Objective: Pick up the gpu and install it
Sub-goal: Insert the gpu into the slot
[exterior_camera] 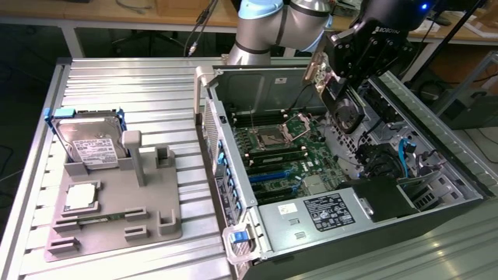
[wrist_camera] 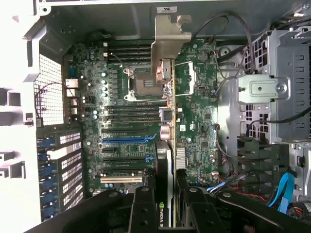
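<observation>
Clamped between the end effector (wrist_camera: 165,206) fingers is the gpu (wrist_camera: 167,145), held edge-on, with its long axis running straight out from the fingers and the metal bracket (wrist_camera: 170,34) at the far end. The motherboard (wrist_camera: 121,97) in the open computer case (exterior_camera: 204,111) lies directly beyond the card. The expansion slots (wrist_camera: 127,140) are offset to one side, and the card is judged not yet seated.

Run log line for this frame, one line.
gripper: shut on gpu | gpu: held edge-on over motherboard of open case | slot: not seated
</observation>
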`<state>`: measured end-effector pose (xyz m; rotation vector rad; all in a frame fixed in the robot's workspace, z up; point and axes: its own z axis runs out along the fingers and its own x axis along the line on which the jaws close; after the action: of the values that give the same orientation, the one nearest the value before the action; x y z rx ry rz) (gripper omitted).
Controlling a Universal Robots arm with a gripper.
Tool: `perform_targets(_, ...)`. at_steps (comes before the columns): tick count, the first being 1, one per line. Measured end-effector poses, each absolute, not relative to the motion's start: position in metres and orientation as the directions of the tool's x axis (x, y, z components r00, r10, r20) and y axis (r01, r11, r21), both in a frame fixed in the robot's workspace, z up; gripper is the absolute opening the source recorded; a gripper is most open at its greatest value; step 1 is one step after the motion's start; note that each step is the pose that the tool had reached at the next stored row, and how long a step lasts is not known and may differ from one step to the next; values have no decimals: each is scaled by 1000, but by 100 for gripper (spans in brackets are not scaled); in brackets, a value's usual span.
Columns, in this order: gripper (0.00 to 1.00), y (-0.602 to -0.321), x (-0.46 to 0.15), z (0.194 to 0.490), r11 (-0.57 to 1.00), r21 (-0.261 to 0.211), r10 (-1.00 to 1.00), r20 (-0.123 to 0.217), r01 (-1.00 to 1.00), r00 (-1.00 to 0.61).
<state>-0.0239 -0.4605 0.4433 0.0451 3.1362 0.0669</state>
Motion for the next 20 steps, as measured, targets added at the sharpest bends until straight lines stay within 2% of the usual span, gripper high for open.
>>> perform_targets(20,27,-461,-24,443,999,43,-23,-4,-23,-1000)
